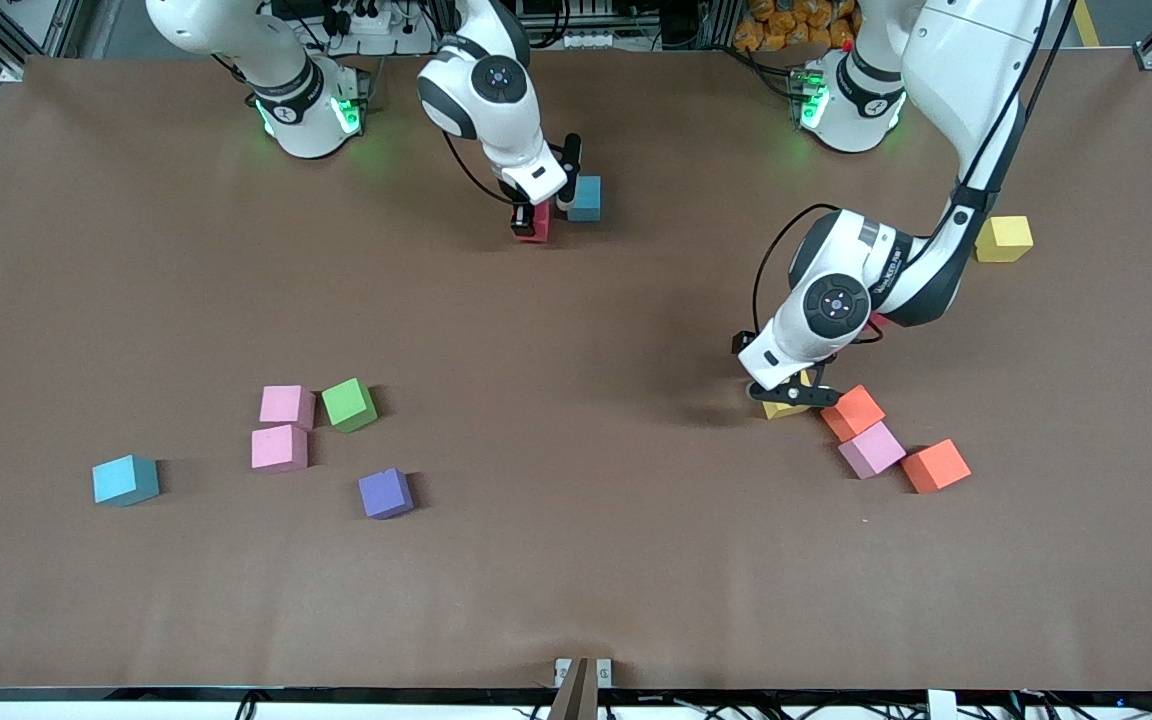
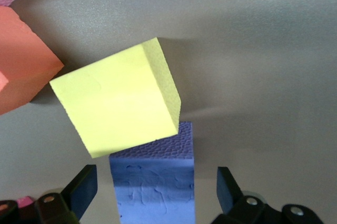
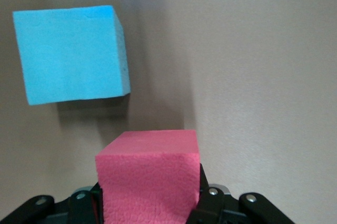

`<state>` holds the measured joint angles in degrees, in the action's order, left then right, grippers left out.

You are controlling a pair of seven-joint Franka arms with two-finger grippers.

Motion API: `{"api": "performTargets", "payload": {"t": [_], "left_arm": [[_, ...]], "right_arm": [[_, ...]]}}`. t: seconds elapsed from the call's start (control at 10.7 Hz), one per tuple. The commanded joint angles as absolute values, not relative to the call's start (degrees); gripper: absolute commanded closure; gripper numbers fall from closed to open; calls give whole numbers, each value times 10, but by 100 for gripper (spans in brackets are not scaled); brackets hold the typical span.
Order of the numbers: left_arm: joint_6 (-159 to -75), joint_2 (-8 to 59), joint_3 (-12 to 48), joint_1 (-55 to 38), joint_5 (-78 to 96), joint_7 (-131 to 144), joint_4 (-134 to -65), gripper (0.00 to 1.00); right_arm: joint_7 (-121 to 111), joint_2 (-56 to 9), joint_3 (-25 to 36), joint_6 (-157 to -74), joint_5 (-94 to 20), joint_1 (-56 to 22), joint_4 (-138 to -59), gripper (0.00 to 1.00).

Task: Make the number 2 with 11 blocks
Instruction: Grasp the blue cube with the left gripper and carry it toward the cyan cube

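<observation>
Gripping red block [image 3: 149, 174], right claw [image 1: 536, 222].

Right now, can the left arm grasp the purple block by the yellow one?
Probably yes: the left pincer is open astride the purple block, gaps on both sides. The yellow block touches it but sits clear of the fingers.

I see a brown table [image 1: 576, 580], cables [image 1: 376, 20] past its edge by the bases, and orange bags [image 1: 791, 25] there too.
</observation>
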<state>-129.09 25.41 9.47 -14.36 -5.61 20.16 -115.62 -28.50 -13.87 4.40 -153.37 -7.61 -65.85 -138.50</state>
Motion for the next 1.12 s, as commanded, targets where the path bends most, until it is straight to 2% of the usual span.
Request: {"api": "performTargets", "payload": {"t": [0.0, 0.19, 0.28, 0.37, 0.56, 0.65, 0.84, 1.03], "left_arm": [[-1281, 263, 100, -135, -72, 196, -1153, 0], [-1281, 263, 101, -131, -72, 196, -1161, 0], [-1281, 263, 101, -129, -72, 196, -1163, 14], [-1281, 263, 102, -129, -72, 196, -1163, 48], [-1281, 257, 101, -129, -72, 195, -1166, 73], [-1273, 242, 102, -130, -72, 195, -1168, 76], [-1218, 195, 113, -129, -53, 201, -1166, 77], [-1168, 155, 116, -129, 61, 210, -1167, 80]], "right_arm": [[-251, -144, 53, -1570, -82, -690, -1412, 83], [-236, -151, 53, -1578, -82, -703, -1412, 84], [-227, -152, 53, -1581, -82, -711, -1411, 84], [-223, -154, 53, -1583, -82, -715, -1409, 84], [-223, -154, 52, -1583, -82, -717, -1406, 84], [-223, -154, 52, -1583, -83, -718, -1404, 84], [-222, -156, 52, -1587, -83, -722, -1401, 84], [-201, -159, 52, -1591, -83, -731, -1402, 84]]}}
